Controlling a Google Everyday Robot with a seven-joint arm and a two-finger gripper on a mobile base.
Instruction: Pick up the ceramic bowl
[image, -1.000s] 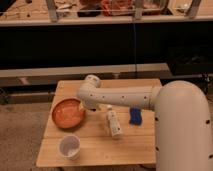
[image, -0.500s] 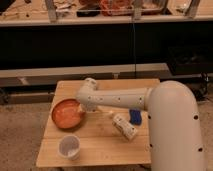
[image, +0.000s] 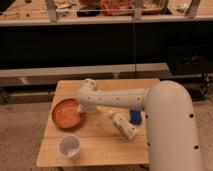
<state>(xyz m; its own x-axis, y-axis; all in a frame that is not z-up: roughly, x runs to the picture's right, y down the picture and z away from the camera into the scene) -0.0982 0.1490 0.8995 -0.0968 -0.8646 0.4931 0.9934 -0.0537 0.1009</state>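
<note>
Bowl (image: 66, 113) at 9 o'clock on table (image: 102, 146). Gripper (image: 83, 110) over its 3 o'clock rim, jaws spread wide, likely to straddle rim.

Warm, dim light falls from above. The shelf (image: 95, 20) at 12 o'clock is the brightest strip, with a near-black band beneath it. The desk (image: 100, 145) glows amber, and the white arm (image: 120, 97) shows a pale sheen without hard glare. Soft shadows pool under the arm and at 3 o'clock of the ceramic bowl (image: 66, 112), where the gripper (image: 83, 109) sits shaded at the rim. The floor is murky and grainy.
</note>
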